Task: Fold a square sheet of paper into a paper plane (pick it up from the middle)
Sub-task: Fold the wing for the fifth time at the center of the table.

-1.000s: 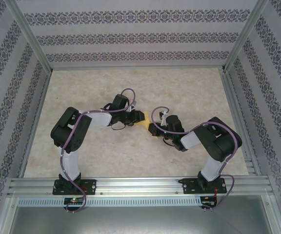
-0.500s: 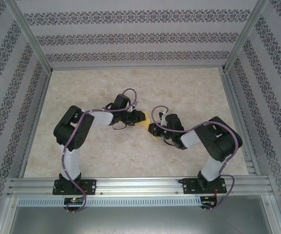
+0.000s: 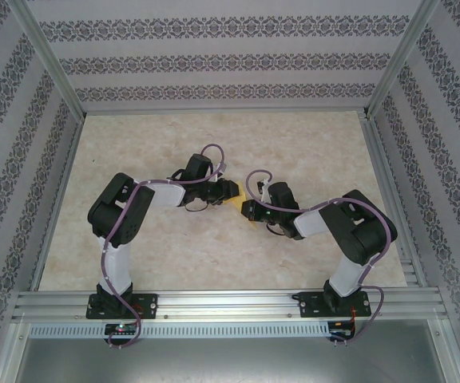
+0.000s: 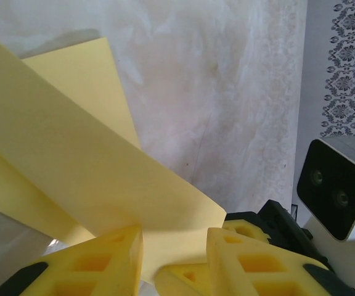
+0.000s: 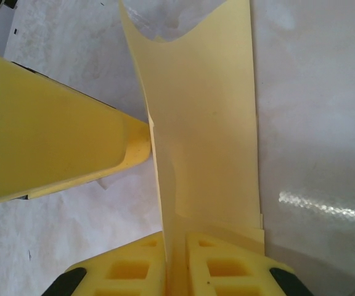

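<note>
Right gripper: pinching folded square sheet of paper [image 3: 241, 203] at mid-bench [image 3: 150, 144]. Left gripper [image 3: 231, 190], at sheet's 10 o'clock: spread, one fingertip touching sheet.

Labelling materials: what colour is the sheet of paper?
The paper is plain pale yellow; clearest from the right wrist.

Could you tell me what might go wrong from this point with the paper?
The right gripper pinches the yellow sheet only near its edge, so it may slip or tear. The sheet bows unsupported, and a finger of the left gripper touches its side, so a stray crease could form.
</note>
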